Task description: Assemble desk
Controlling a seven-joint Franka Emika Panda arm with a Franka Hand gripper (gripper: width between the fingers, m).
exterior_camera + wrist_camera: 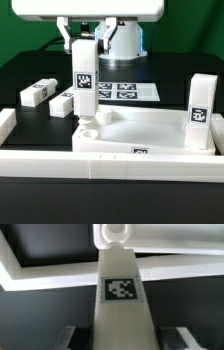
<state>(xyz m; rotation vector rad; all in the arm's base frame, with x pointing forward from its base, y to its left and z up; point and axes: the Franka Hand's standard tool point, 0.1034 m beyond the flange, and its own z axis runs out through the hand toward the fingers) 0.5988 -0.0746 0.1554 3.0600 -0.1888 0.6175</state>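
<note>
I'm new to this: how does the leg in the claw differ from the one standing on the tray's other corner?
The held leg is clamped by the gripper over the desk top's left corner in the exterior view; the free leg stands untouched at its right corner. Both are upright, white and tagged.
</note>
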